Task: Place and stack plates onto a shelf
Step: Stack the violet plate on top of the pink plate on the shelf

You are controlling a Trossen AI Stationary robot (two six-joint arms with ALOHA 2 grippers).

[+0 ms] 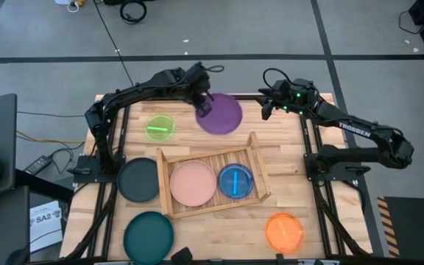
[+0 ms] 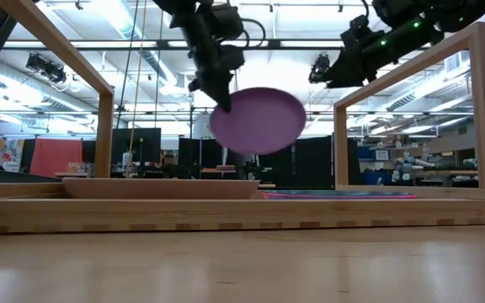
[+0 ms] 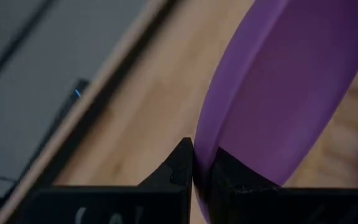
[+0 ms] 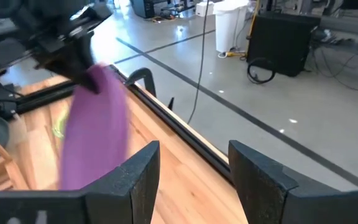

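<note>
My left gripper (image 1: pixel 202 105) is near the table's far edge, shut on a large purple plate (image 1: pixel 221 114) held in the air, also seen in the low view as the purple plate (image 2: pixel 259 119). The shelf (image 1: pixel 212 180) lies mid-table, tilted in plan, with a pink plate (image 1: pixel 193 182) and a small blue plate (image 1: pixel 235 181) lying flat in it. My right gripper (image 4: pixel 194 171) is open, raised near the far right corner (image 1: pixel 267 107), touching nothing. On the table lie a lime green plate (image 1: pixel 160 127), a dark grey plate (image 1: pixel 138 179), a teal plate (image 1: pixel 149 235) and an orange plate (image 1: pixel 283 231). My left gripper pinches the purple plate's rim (image 3: pixel 202 149) between its two fingers, one on each face. The fingers come down from above at the plate's left far edge (image 2: pixel 222 105). The plate is lifted clear of the table, tilted, hanging below and to the right of the fingers.
Black frame rails (image 1: pixel 112 132) run along the table's left and right sides. Wooden upright frames (image 2: pixel 478 109) stand at the shelf's two ends in the low view. Bare tabletop lies between the shelf and the far edge (image 1: pixel 285 140).
</note>
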